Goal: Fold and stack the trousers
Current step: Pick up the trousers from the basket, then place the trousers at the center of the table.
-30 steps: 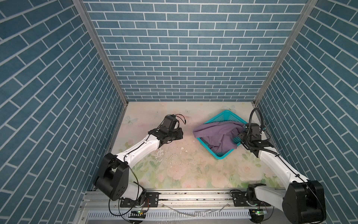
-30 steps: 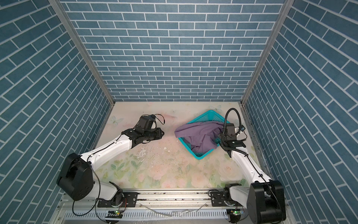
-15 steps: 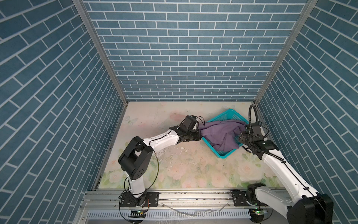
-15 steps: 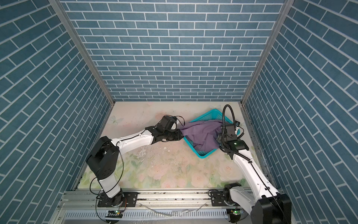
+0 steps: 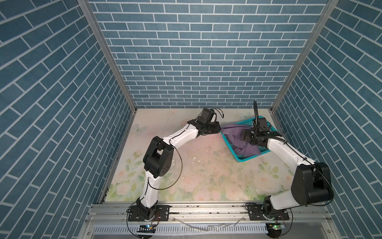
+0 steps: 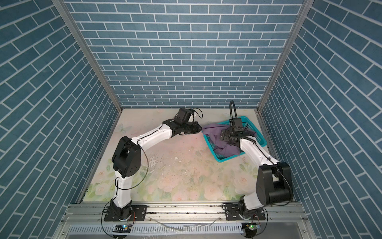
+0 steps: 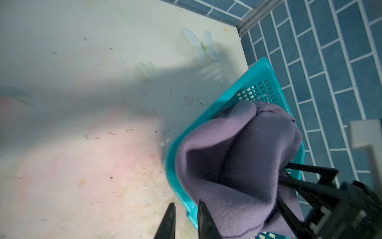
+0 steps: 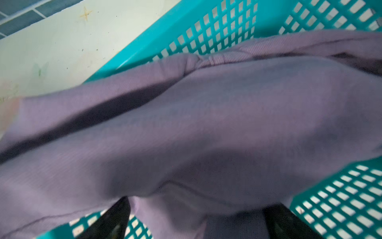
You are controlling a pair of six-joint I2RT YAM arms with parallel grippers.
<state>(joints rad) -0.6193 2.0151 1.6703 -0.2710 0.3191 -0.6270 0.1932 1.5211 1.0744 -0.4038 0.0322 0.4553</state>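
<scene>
Purple trousers (image 5: 240, 136) lie bunched in a teal basket (image 5: 248, 158); right fingers (image 8: 111, 223) spread wide over the cloth, left fingers (image 7: 169, 221) narrow and empty beside it, so lifting may drag the basket.

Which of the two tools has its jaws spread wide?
The right tool, over the trousers in the basket; the left tool shows only a narrow gap.

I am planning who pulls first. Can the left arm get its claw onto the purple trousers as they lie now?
Probably yes. The left claw sits, slightly open, right beside the trousers where they drape over the basket rim; nothing lies between. The right claw is farther in, over the cloth.
</scene>
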